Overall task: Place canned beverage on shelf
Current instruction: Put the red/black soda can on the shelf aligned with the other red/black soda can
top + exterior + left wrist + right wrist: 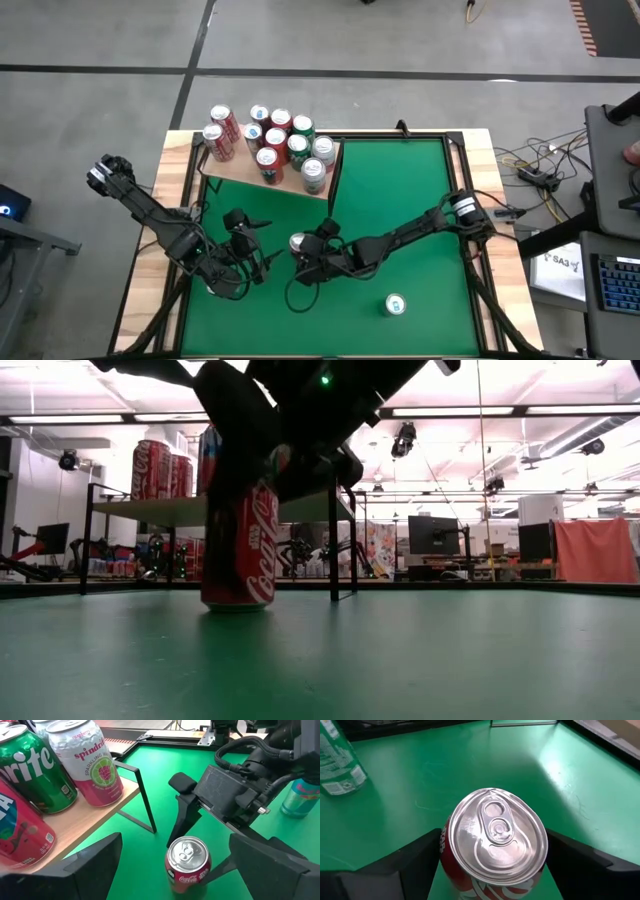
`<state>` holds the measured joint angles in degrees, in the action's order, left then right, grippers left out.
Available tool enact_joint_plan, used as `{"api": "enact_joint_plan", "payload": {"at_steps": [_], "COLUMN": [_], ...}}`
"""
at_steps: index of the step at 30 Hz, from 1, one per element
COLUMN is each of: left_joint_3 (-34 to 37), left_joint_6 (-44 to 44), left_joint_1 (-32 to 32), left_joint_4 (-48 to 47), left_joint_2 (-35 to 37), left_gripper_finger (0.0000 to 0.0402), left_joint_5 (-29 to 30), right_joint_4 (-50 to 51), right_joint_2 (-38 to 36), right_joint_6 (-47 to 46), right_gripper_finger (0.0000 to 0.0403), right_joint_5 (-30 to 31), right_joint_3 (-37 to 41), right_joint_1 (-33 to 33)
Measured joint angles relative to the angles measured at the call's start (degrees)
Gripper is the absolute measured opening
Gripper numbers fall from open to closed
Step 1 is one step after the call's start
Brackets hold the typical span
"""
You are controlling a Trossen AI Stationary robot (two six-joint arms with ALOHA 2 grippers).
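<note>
Red cola can [492, 845] upright on green table [445, 775], between right gripper [490, 865] jaws, still against its sides.

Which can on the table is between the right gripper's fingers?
The red Coca-Cola can, upright mid-table between the right gripper's open fingers; the other loose can stands alone nearer the front edge.

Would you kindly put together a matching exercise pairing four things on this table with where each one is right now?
Things:
1. Coke can
2. Spindrift can
3. Teal can
4. Left claw

Places:
A. On the shelf, at its edge
B. Alone on the green mat, apart from both arms
C. Standing on the mat between the right claw's fingers
D. Open, beside the Coke can, facing the right claw

Pairs: 1-C, 2-A, 3-B, 4-D
</note>
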<state>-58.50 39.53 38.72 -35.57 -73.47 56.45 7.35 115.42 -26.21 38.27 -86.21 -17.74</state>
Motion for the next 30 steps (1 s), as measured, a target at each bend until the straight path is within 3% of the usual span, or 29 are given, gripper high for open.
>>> {"api": "enact_joint_plan", "payload": {"at_steps": [6,16,30], "left_joint_3": [0.00,0.06,0.15], "left_joint_6": [0.01,1.83,1.49], "left_joint_1": [-0.02,0.00,-0.32], "left_joint_4": [0.00,1.02,11.77], "left_joint_2": [-0.02,-0.67,-14.92], "left_gripper_finger": [0.0352,0.0352,0.0352], "left_joint_5": [-0.02,-0.39,2.01], "right_joint_4": [0.16,4.50,20.47], "right_joint_2": [-0.55,-7.64,-20.10], "right_joint_6": [1.60,8.24,11.25], "right_gripper_finger": [0.0361,0.0367,0.0368], "right_joint_5": [0.84,0.59,0.83], "right_joint_3": [0.02,0.02,1.60], "right_joint_1": [0.00,-2.13,-7.54]}}
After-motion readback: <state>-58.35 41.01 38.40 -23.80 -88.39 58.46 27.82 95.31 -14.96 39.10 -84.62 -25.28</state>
